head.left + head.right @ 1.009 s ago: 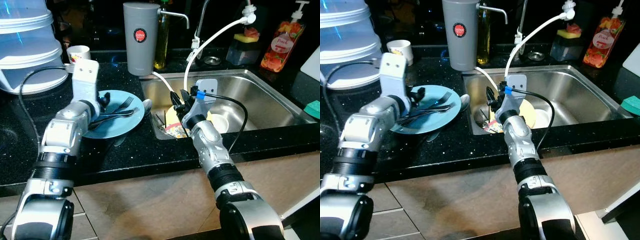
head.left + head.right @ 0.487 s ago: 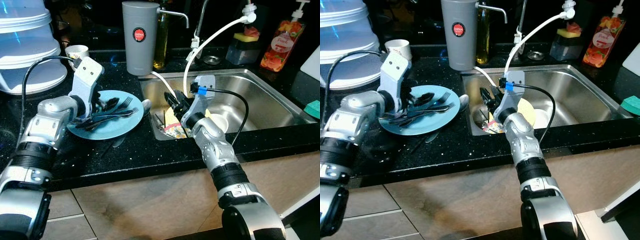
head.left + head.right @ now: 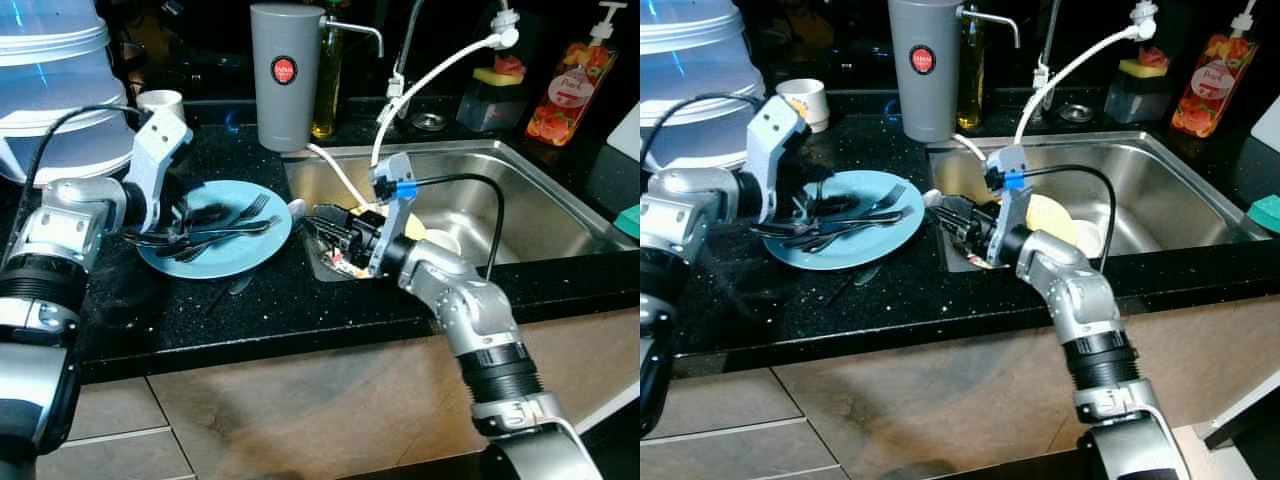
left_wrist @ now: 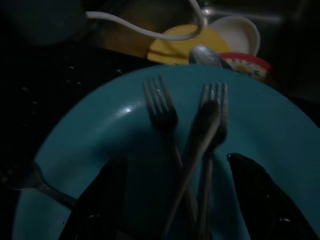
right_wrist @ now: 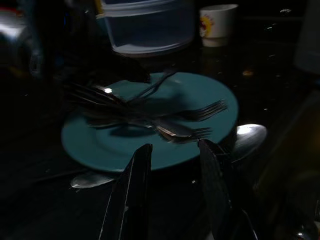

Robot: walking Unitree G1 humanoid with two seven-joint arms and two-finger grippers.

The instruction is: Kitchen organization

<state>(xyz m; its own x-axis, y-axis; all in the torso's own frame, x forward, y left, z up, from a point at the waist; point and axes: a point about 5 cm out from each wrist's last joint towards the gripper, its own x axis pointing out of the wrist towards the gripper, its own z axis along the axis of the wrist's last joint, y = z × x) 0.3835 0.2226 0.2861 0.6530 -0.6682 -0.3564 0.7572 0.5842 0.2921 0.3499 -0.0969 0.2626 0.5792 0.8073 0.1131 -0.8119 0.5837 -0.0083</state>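
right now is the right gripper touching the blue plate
Apart. The right wrist view shows the right gripper open with its fingertips in front of the near rim of the blue plate.

Forks (image 3: 215, 228) lie on plate (image 3: 250, 250), left of sink (image 3: 520, 190).

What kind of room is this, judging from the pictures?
Most likely a home kitchen: a stainless steel sink is set in a black countertop, a faucet stands behind it, and a blue plate holds forks.

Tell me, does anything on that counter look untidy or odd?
Yes. Forks lie crossed in a heap on the blue plate, a spoon sticks out from beneath its rim, and dishes sit piled in the sink.
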